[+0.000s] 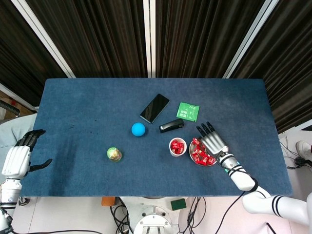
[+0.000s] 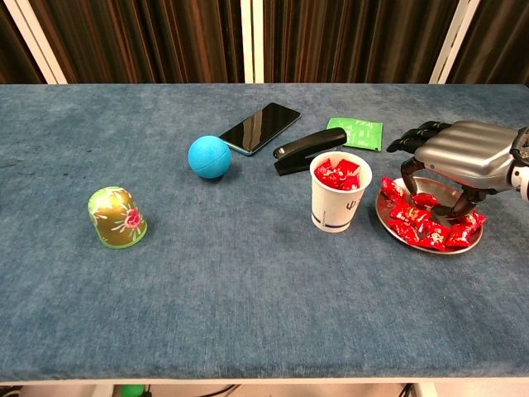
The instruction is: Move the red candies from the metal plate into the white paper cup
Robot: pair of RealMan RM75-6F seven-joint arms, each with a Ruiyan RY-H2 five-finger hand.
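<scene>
Now the white paper cup (image 2: 340,192) holds red candies (image 2: 430,222); more fill the metal plate (image 2: 397,232), right hand (image 2: 464,159) fingers pinching one.

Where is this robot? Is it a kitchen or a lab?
Probably a lab or test room, not a kitchen: a table covered in blue cloth, dark curtains behind it, cables on the floor, and a robot hand over a candy plate.

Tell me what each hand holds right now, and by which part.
The right hand pinches one red candy by its wrapper over the metal plate. The left hand, off the table's edge, holds nothing.
</scene>
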